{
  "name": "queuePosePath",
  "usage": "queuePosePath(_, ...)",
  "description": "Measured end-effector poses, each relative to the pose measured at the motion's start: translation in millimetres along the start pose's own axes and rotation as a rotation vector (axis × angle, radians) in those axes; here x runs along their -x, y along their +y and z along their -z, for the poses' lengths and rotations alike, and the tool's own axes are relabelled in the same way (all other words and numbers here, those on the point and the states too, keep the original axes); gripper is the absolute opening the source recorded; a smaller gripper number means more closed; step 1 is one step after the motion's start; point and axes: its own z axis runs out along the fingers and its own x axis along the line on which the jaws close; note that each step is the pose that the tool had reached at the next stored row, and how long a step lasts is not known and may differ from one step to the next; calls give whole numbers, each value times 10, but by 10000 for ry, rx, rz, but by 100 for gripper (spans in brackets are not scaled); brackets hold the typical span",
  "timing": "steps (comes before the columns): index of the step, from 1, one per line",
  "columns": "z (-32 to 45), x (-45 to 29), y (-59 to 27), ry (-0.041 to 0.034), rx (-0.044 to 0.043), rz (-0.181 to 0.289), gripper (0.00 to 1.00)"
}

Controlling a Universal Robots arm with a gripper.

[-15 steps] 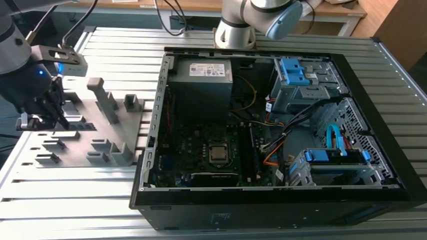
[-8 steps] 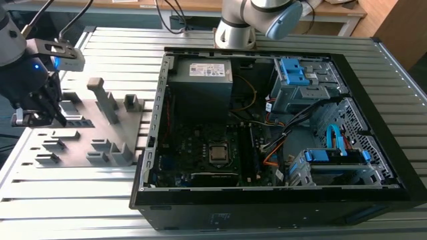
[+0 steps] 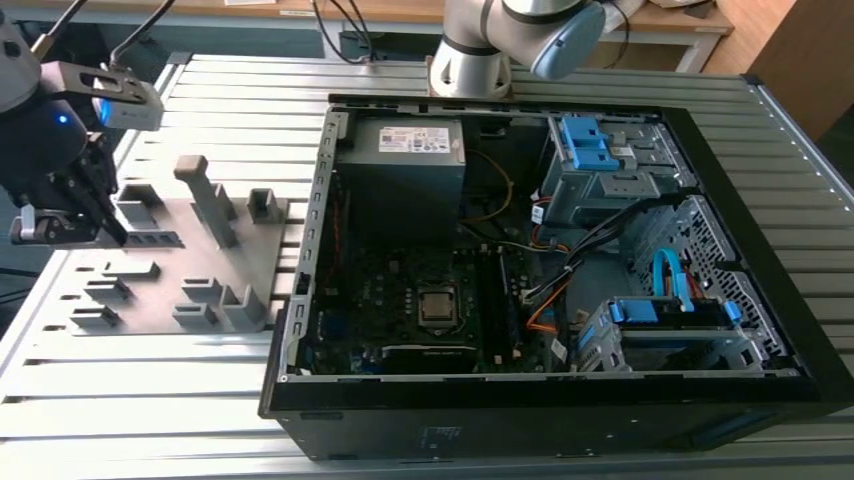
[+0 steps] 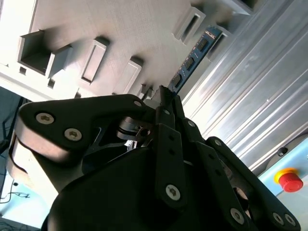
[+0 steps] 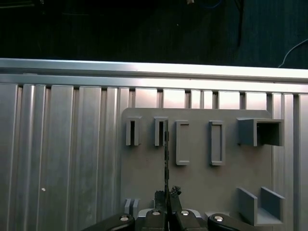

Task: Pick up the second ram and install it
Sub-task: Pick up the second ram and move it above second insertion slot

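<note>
The claw is pinching shut on one end of the second ram, which is held in the air above the grey fixture plate, near the tabletop edge on the exterior view's left. To my eye, this is calling for a straight, untwisted carry, keeping the thin board square in the grip.

Matt grey plastic fixture plate, ribbed shiny metal table (second ram: bare circuit board)
</note>
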Motion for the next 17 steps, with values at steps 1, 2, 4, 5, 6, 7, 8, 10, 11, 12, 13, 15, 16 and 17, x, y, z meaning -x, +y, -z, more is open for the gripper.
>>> queuePosePath(1, 15, 0, 0, 0, -1, 0, 14)
queuePosePath(2, 30, 1, 1, 0, 0, 1, 14)
queuePosePath(4, 59, 2, 2, 0, 0, 0, 14)
queuePosePath(5, 73, 2, 2, 0, -1, 0, 14)
queuePosePath(6, 88, 2, 3, 0, 0, 0, 14)
queuePosePath(7, 104, 3, 3, 0, 0, 1, 14)
queuePosePath(8, 119, 3, 3, 0, 0, 0, 14)
queuePosePath(10, 148, 4, 4, 0, 0, 0, 14)
queuePosePath(11, 165, 5, 5, 0, 0, 0, 14)
queuePosePath(12, 180, 5, 5, 0, -1, 0, 14)
queuePosePath(13, 198, 6, 6, 0, 0, 0, 14)
queuePosePath(15, 229, 6, 7, 0, 0, 1, 14)
queuePosePath(16, 245, 7, 7, -1, 0, 0, 14)
queuePosePath(17, 260, 7, 8, 0, 0, 0, 14)
